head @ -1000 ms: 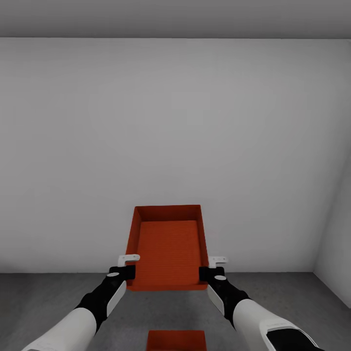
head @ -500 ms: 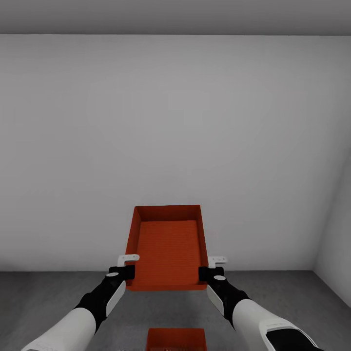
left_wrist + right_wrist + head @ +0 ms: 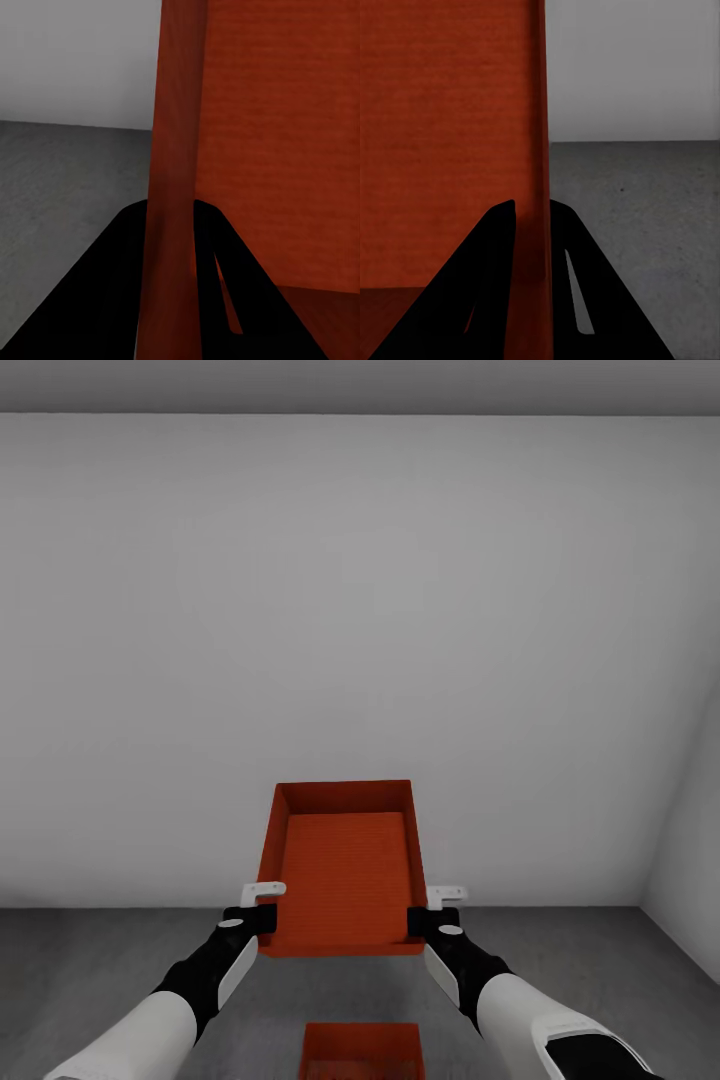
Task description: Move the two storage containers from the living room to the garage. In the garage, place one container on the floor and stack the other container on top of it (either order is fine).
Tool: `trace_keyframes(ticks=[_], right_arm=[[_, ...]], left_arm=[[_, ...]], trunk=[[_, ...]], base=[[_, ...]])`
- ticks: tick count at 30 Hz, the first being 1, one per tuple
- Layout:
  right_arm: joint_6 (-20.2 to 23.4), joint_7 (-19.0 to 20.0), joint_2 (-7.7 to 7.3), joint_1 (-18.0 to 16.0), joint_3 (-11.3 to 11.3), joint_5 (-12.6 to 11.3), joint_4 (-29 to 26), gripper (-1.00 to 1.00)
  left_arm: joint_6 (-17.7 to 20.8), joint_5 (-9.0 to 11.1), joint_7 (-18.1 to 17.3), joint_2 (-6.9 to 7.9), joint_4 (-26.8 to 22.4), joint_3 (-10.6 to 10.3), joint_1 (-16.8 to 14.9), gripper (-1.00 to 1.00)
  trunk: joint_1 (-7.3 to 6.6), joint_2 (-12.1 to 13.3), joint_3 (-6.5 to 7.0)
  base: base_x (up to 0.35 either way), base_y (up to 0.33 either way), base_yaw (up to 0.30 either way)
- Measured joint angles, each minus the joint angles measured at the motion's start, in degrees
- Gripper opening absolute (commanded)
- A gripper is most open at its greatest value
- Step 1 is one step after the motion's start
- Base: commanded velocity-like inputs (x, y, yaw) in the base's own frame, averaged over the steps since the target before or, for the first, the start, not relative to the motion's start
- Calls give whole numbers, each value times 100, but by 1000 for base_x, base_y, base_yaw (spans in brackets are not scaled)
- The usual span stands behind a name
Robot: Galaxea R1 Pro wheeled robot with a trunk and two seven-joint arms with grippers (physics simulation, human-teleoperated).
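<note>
Below held container (image 3: 345, 865), floor container (image 3: 362, 1050) lower.

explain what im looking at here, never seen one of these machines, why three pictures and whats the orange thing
It is a simulated two-armed robot, and the three pictures are one moment seen from three cameras. The big picture is from its head, looking forward and down over both arms in a bare room with a white wall and a grey floor. The other two are from cameras near each wrist, looking along the black fingers.

The orange thing is an open plastic bin, the held container, carried in the air. The left pincer clamps its left wall and the right pincer its right wall; each wrist view shows that wall pinched between two fingers.

Below it, at the picture's bottom edge, a second container sits on the floor.
</note>
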Motion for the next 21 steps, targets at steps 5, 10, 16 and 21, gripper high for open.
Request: trace_keyframes(ticks=[5,10,16,21], right_arm=[[0,-1,1,0,0,0,0,-100],[0,-1,1,-1,-1,0,0,-100],[2,-1,1,-2,0,1,0,-100],[1,0,1,0,-2,1,0,-100]], left_arm=[[0,0,0,0,0,0,0,-100],[0,1,0,1,0,-1,-2,-100],[0,1,-1,1,0,2,0,-100],[0,1,0,0,0,0,0,-100]], trunk=[[0,0,-46],[0,0,-92],[0,0,-147],[0,0,-193]], base=[[0,0,0],[0,0,0],[0,0,0],[0,0,0]])
